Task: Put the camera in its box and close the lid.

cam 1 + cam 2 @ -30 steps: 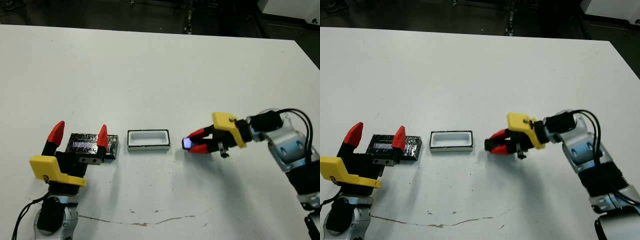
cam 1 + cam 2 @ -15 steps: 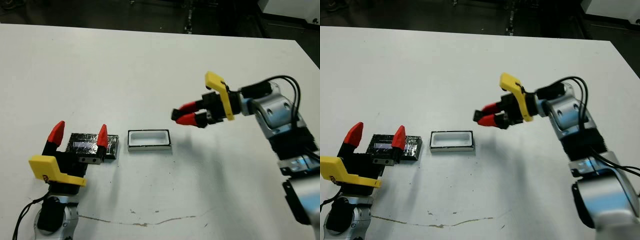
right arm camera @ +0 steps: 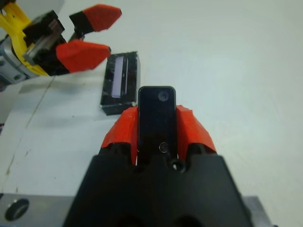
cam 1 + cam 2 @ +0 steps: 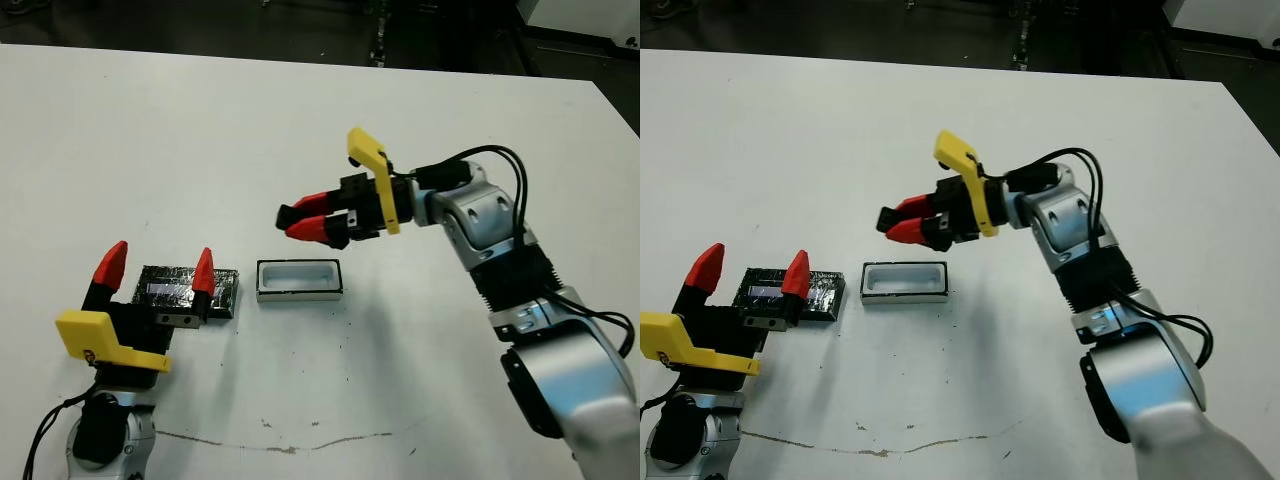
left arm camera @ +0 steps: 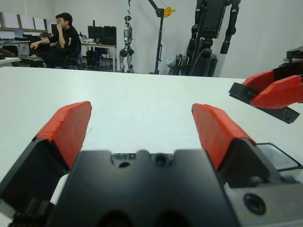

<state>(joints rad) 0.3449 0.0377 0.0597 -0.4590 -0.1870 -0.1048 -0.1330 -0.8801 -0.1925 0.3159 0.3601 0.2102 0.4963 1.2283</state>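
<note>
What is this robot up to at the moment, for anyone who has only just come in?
The right hand is shut on the camera and holds it in the air, above and just beyond the box, which lies open on the white table. The left hand is open and idle, its fingers over the lid, which lies beside the box, to its left. Nothing is packed or closed yet.

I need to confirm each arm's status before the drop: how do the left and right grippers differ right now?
The right gripper is shut on the camera; the left gripper is open and holds nothing. The right one is raised above the table, near the box; the left one is raised about as high, over the lid. The right fingers point sideways toward the robot's left; the left fingers point up and forward. Both have red-tipped fingers and a yellow part.
</note>
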